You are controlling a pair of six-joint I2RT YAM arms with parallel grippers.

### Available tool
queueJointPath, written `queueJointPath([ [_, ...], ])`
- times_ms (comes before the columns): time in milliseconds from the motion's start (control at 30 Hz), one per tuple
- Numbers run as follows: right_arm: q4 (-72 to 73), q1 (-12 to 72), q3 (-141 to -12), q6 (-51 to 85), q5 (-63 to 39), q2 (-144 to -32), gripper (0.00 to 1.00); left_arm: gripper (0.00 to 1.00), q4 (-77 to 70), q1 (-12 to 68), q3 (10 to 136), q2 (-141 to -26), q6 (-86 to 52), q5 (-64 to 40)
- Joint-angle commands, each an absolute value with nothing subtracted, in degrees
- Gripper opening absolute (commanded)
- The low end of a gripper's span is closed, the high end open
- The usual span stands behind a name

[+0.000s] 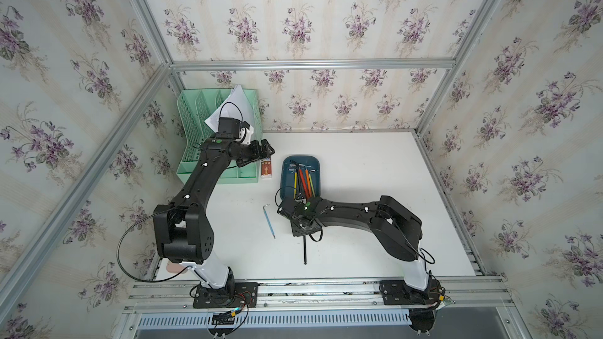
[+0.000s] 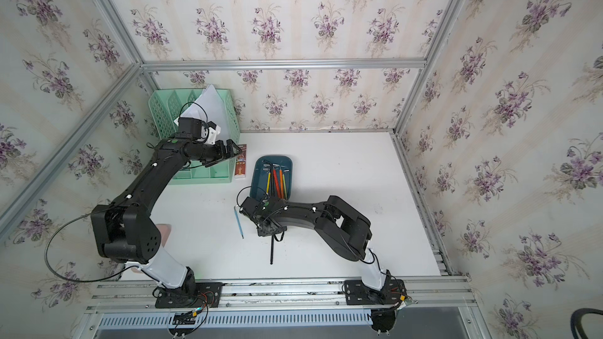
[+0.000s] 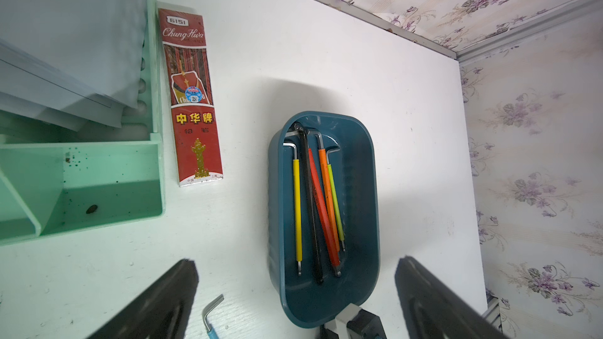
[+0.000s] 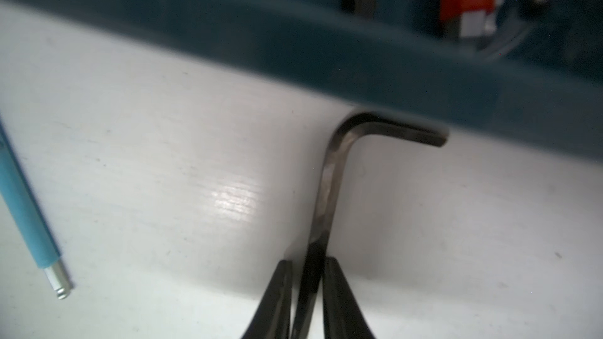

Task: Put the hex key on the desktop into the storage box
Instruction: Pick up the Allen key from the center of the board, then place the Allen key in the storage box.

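Note:
A black hex key lies on the white desktop, its bent end close against the outer wall of the teal storage box. My right gripper is shut on its long shaft. In both top views the shaft sticks out from under the right wrist towards the front. A blue-sleeved hex key lies loose to the left. The storage box holds several coloured hex keys. My left gripper hangs open and empty to the left of the box.
A mint-green mesh organizer with white papers stands at the back left. A red pencil carton lies between it and the storage box. Aluminium rails edge the desktop, and papered walls close it in.

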State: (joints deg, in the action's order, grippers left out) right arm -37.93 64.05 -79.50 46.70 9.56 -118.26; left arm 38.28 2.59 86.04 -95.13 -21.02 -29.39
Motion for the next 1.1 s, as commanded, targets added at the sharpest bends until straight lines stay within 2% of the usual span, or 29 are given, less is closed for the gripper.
queueJointPath([
  [0,-45.2,63.89,-76.59,46.96,7.89,-122.61,0.12,0.99,38.58,2.53,86.29,-94.83,-20.75,-29.81],
  [200,-44.88,63.63,-75.65,47.18,9.74,-120.77,0.0,0.99,38.56,2.52,86.36,-95.02,-20.86,-29.84],
  [500,-37.22,63.2,-71.75,46.58,9.42,-109.33,0.0,0.99,38.56,2.54,86.31,-95.01,-20.86,-29.82],
  [1067,-37.38,61.52,-76.18,41.68,10.98,-96.78,0.0,0.99,38.38,2.53,86.15,-95.07,-20.92,-29.43],
])
